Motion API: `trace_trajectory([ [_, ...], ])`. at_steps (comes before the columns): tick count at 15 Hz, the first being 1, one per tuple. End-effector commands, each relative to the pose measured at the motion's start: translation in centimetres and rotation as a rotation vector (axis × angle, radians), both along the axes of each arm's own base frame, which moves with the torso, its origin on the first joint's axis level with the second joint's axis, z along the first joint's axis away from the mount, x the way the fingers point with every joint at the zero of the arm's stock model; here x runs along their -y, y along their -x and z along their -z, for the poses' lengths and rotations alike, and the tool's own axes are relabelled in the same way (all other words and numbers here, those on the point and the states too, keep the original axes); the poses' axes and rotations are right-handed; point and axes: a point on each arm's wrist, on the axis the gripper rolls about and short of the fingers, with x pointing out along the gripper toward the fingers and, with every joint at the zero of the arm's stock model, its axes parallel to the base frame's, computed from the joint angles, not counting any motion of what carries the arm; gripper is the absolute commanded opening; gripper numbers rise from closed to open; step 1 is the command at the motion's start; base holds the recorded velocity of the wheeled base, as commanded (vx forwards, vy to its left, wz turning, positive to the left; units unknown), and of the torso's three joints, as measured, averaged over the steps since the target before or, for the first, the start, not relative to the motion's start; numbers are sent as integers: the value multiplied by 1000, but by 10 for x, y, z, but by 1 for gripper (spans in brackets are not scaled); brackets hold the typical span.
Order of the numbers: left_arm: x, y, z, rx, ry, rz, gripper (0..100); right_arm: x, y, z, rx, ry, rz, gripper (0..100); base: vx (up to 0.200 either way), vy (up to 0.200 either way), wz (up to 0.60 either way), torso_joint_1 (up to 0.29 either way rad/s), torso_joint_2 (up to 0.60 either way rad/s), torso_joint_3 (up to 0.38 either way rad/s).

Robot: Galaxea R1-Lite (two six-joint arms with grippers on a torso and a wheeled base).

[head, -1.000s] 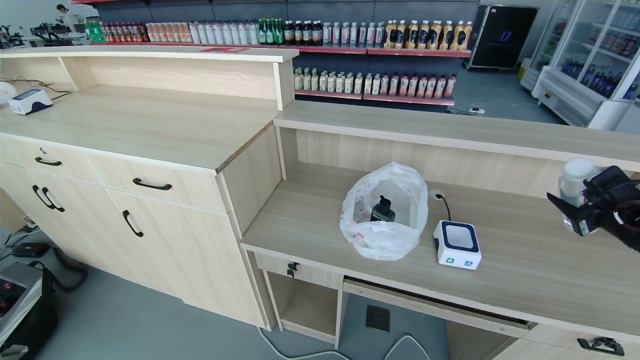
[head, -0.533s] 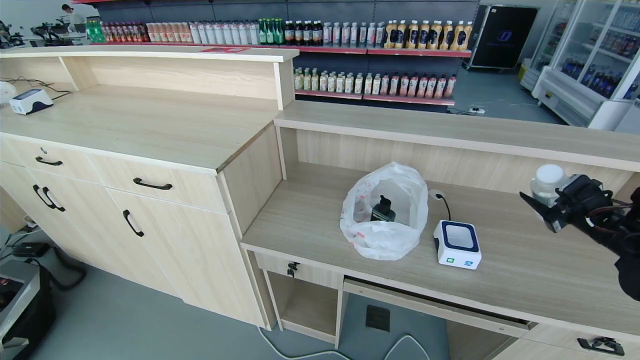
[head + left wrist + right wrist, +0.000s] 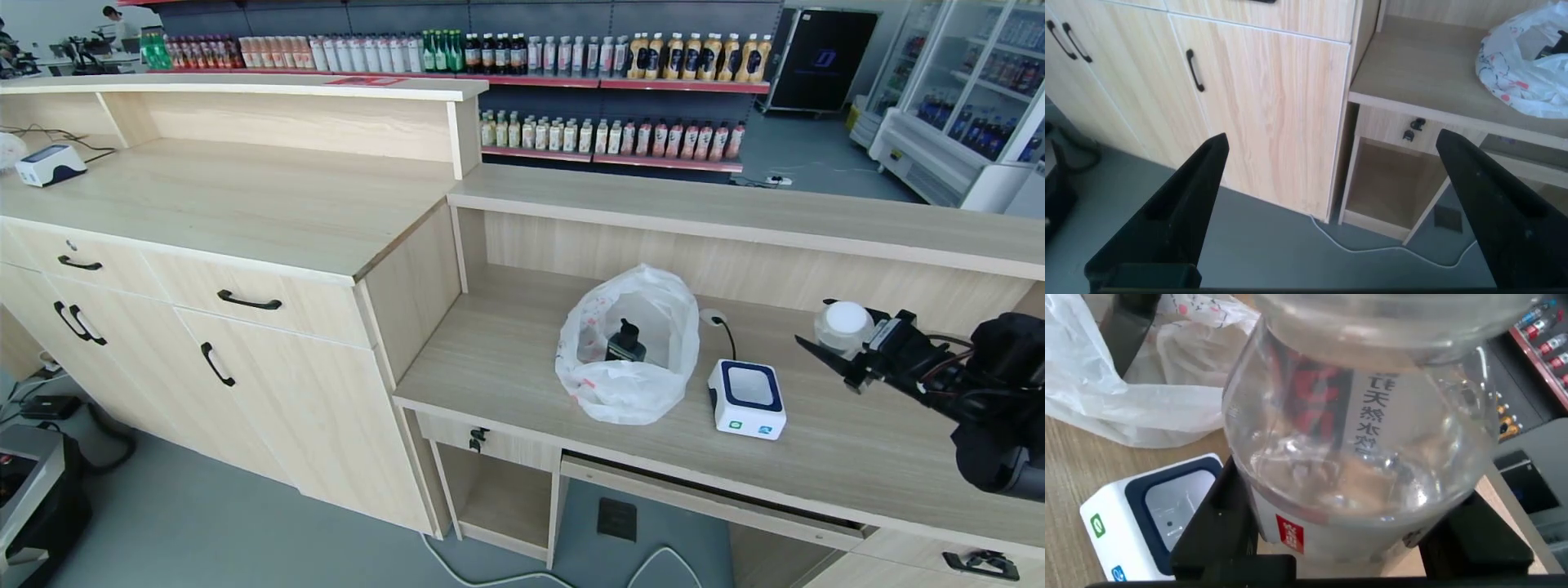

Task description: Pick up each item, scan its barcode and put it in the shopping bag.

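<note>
Head view, right gripper (image 3: 820, 331): clamped round a clear bottle (image 3: 1355, 449) with a white cap, holding it above the desk (image 3: 857, 457).
Bottle: gripped between the black fingers; at about 2 o'clock from the scanner (image 3: 745, 398), apart from it.
Shopping bag (image 3: 588, 327): open on the desk, at 10 o'clock from the scanner and just beside it; a dark bottle (image 3: 625, 343) stands inside.
Left gripper (image 3: 1331, 139): fingers spread wide with nothing between them, over the floor by the cabinet doors.
</note>
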Motion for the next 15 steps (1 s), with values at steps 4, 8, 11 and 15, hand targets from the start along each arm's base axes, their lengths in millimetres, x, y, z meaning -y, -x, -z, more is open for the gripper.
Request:
trace_trajectory([
  [4,0,0,0,0,1,-1,100,7,-23,16,21,22,-19,0,0,0,0,0,0,0],
  [8,0,0,0,0,1,-1,100,4,-40,19,54,28,-39,0,0,0,0,0,0,0],
  [11,0,0,0,0,1,-1,100,-8,-44,30,19,6,-72,0,0,0,0,0,0,0],
  [15,0,0,0,0,1,-1,100,-22,-54,41,-20,-37,-149,0,0,0,0,0,0,0],
])
